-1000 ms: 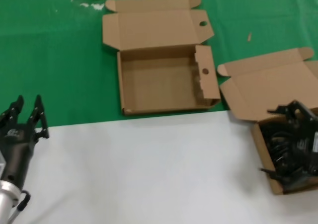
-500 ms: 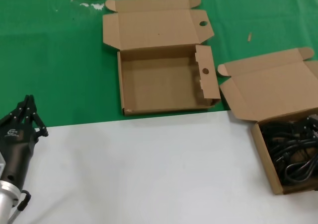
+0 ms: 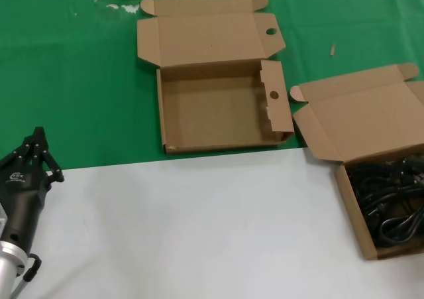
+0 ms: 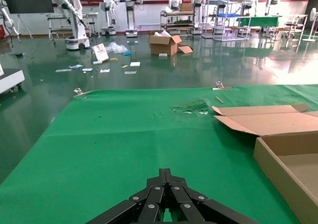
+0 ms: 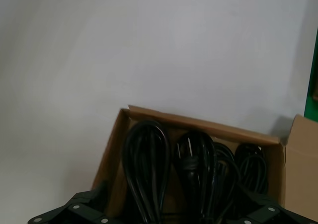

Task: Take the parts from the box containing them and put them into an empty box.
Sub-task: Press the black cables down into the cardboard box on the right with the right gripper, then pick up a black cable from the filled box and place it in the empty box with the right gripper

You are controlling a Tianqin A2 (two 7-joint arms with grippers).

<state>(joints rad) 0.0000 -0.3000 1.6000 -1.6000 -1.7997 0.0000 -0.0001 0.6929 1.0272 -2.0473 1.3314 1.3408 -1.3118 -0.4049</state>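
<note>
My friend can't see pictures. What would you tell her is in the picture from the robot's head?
Two open brown cardboard boxes sit on a table: an empty one with round holes on the green cloth, and one at the right edge holding thin black power cords on the white surface. The left tool, shut, waits at lower left; the right tool's tips just show at the right edge.
</note>
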